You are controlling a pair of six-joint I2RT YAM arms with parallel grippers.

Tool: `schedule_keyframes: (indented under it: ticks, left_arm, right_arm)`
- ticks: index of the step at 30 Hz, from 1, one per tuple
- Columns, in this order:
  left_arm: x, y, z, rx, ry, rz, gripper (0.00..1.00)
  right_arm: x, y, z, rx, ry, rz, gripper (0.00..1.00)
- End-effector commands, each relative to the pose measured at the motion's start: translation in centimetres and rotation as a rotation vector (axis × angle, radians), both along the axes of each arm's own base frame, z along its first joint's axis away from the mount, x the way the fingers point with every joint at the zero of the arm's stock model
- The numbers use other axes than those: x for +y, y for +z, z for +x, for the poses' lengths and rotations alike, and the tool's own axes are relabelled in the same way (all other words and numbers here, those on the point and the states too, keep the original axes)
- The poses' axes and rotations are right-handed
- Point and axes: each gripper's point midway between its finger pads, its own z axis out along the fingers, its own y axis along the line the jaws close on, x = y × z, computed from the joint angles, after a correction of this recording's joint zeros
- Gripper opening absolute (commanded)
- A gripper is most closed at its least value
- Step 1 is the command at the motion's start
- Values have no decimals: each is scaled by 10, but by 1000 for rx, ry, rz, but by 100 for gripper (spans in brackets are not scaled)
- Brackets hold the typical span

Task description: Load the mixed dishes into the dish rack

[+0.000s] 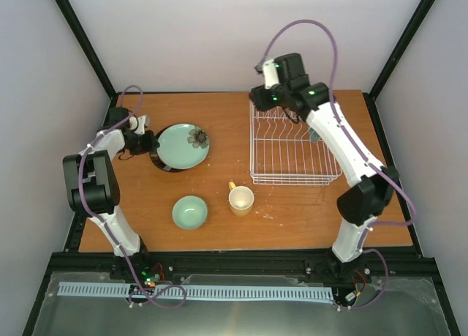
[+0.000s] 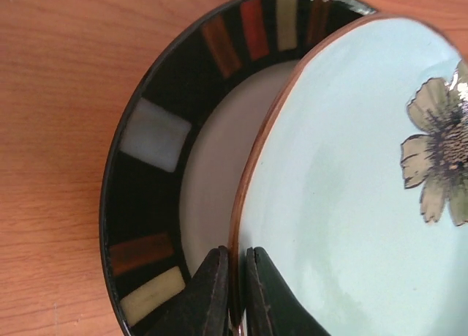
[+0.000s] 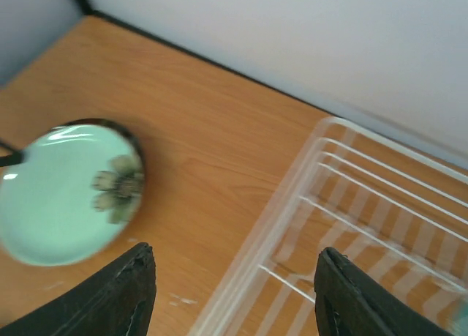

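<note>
A mint-green plate (image 1: 183,146) with a dark flower lies tilted on a dark plate with a cream centre (image 2: 212,153) at the table's left. My left gripper (image 2: 235,292) is shut on the mint plate's brown rim (image 2: 245,197), one finger under and one over it. The mint plate also shows in the right wrist view (image 3: 66,193). My right gripper (image 3: 234,292) is open and empty, high over the far left corner of the white wire dish rack (image 1: 292,149). A small mint-green bowl (image 1: 190,211) and a cream-yellow mug (image 1: 240,200) stand nearer the front.
The rack's far left corner lies under my right gripper. The right arm's forearm (image 1: 344,142) crosses over the rack's right side. Black frame posts stand at the table's back corners.
</note>
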Motion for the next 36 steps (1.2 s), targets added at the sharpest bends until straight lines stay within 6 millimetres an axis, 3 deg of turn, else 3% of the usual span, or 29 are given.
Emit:
schedule_keyframes:
  ticks: [1, 6, 13, 20, 26, 30, 36]
  left_arm:
    - [-11, 43, 8, -92, -53, -34, 1]
    - [-10, 51, 5, -115, -53, -42, 1]
    - [-7, 50, -2, -125, -53, -49, 1]
    - [-11, 54, 0, -155, -65, -72, 1]
    - [-13, 54, -1, -161, -71, -75, 1]
    - [-13, 52, -4, -162, -75, -76, 1]
    - [-15, 50, -9, -165, -82, -71, 1]
  right_arm:
    - [83, -15, -21, 110, 278, 123, 59]
    - [139, -48, -29, 287, 448, 246, 59]
    - [177, -87, -30, 488, 539, 327, 60]
    - [188, -145, -34, 587, 500, 241, 60]
    - [203, -196, -53, 656, 501, 135, 60]
    - [211, -216, -58, 662, 481, 77, 60]
    - [199, -226, -40, 603, 365, -10, 60]
